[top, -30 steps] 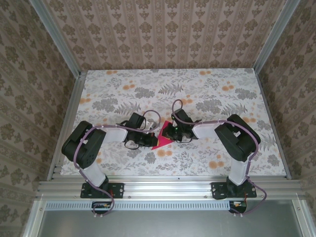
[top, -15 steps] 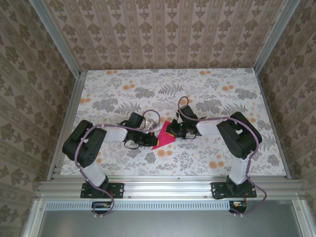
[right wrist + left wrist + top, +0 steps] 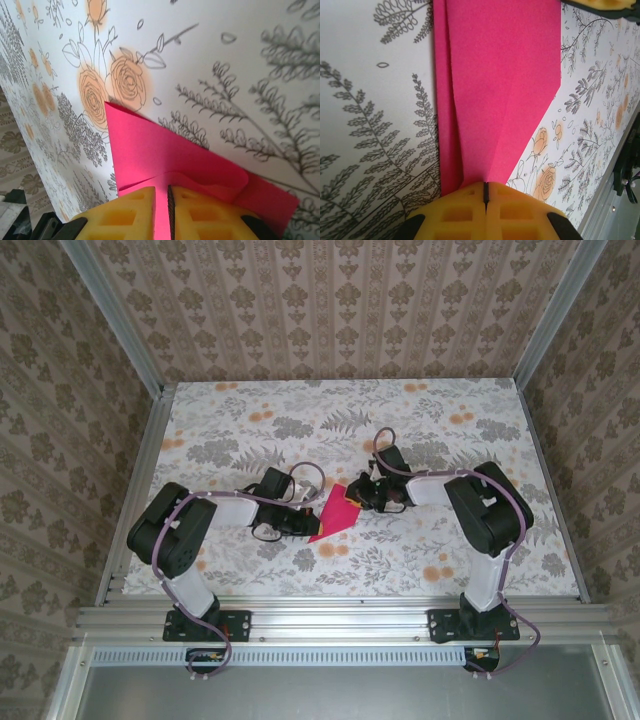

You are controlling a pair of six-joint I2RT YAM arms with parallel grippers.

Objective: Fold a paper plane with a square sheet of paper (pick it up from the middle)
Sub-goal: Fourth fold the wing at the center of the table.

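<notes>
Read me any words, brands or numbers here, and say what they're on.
None can be read. The magenta paper is plain; the floral table cover bears only flowers and ferns; the left gripper's yellow fingers carry no mark. Arm bases: too small to tell.

Matt, finely grained folded magenta paper point(image 3: 505, 75) with soft creases; moulded yellow plastic left gripper fingers point(image 3: 455, 212), waffle-textured; smooth matt floral-print table point(image 3: 450, 420); brushed aluminium frame rail point(image 3: 340, 618)

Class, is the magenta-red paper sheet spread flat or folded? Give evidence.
Folded. The thin magenta-red paper sheet shows overlapping layers along a lengthwise crease, and one flap curls over.
</notes>
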